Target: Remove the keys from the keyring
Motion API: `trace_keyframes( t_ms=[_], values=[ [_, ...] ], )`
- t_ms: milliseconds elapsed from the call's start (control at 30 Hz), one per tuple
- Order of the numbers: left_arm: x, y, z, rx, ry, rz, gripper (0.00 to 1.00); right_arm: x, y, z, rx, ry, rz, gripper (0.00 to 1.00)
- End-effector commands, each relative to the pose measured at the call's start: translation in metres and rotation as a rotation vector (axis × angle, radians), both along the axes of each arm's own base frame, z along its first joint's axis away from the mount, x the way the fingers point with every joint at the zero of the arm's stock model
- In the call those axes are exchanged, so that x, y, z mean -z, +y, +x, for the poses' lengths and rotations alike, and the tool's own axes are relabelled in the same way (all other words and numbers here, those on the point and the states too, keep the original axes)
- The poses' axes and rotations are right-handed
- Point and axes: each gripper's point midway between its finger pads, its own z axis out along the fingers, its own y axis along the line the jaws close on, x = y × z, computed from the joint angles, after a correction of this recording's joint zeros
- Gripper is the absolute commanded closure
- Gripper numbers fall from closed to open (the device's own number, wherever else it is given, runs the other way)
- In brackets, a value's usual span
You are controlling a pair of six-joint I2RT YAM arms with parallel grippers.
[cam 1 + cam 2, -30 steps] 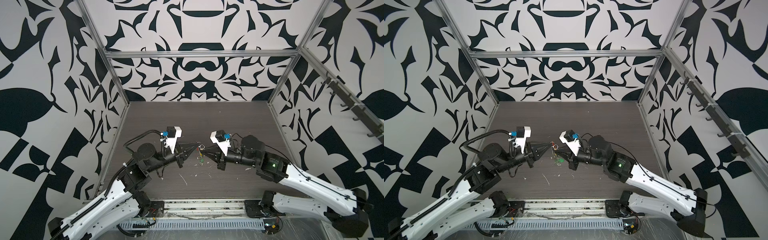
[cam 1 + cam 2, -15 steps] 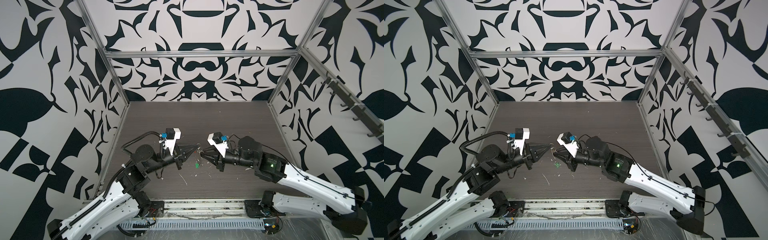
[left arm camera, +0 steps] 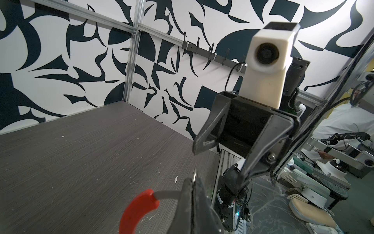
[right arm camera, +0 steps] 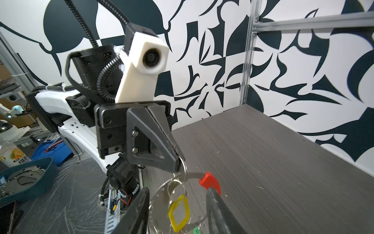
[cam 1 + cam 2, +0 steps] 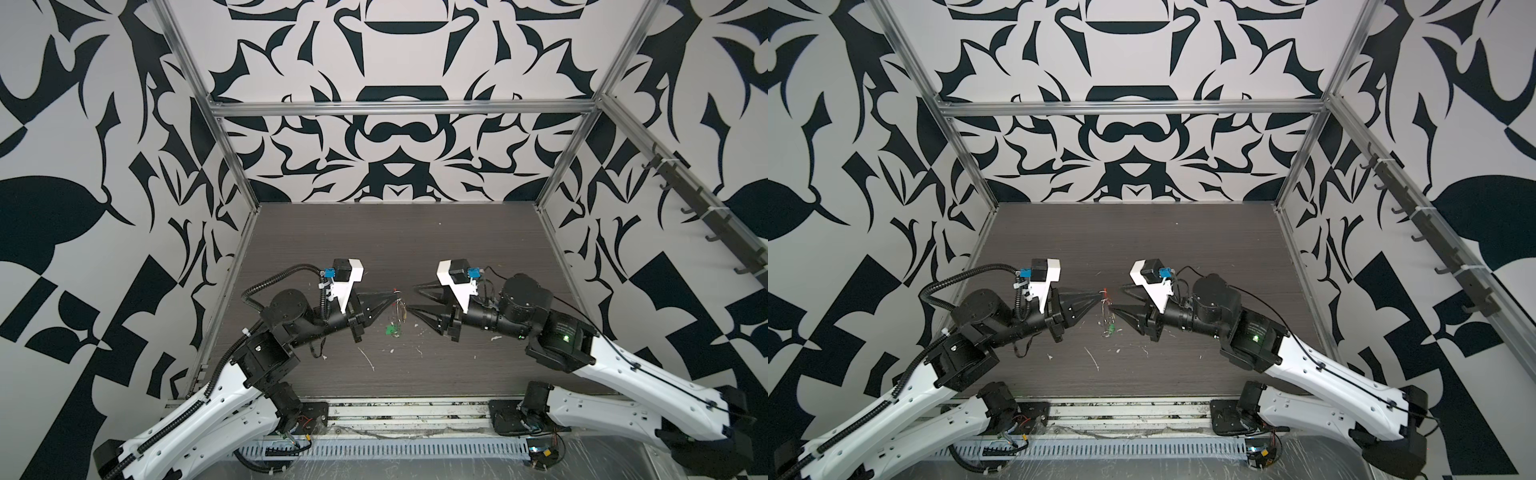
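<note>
My left gripper (image 5: 396, 296) (image 4: 179, 164) is shut on the keyring (image 4: 162, 194), pinching its silver wire (image 3: 168, 195) beside the red sleeve (image 3: 137, 206) (image 4: 210, 181). The loop (image 5: 401, 311) (image 5: 1108, 311) hangs below the tips in both top views. A yellow-headed key (image 4: 179, 210) dangles from a small ring on the loop. A green-headed key (image 5: 390, 330) (image 5: 1111, 329) (image 4: 196, 231) sits at the loop's bottom; I cannot tell if it touches the table. My right gripper (image 5: 412, 297) (image 5: 1117, 297) (image 4: 178, 202) is open, its fingers either side of the hanging loop, gripping nothing.
The dark wood-grain table (image 5: 415, 241) carries small white scraps (image 5: 368, 357). Patterned walls and aluminium posts (image 5: 232, 166) close in three sides. A hook rail (image 5: 706, 216) runs along the right wall. Both arm bases stand at the front edge.
My right gripper has opened from shut, with its jaws now spread around the hanging loop. The left gripper has kept its hold on the keyring and barely moved.
</note>
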Motion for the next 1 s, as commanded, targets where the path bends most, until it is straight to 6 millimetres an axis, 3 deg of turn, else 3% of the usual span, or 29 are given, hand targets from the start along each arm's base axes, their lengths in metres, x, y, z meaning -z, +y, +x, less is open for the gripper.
trace_keyframes(
  t_ms=[0, 300, 567, 967],
  values=[
    [-0.019, 0.004, -0.006, 0.011, -0.051, -0.045, 1.00, -0.032, 0.005, -0.001, -0.059, 0.011, 0.128, 0.54],
    [-0.020, 0.007, -0.007, 0.002, -0.059, -0.054, 1.00, -0.021, 0.010, 0.001, -0.152, 0.109, 0.150, 0.69],
    [-0.022, 0.008, -0.005, -0.011, -0.063, -0.060, 1.00, -0.010, 0.017, -0.002, -0.192, 0.148, 0.119, 0.69],
    [-0.023, 0.009, -0.004, -0.016, -0.064, -0.063, 1.00, -0.001, 0.018, 0.001, -0.183, 0.166, 0.105, 0.93]
  ],
)
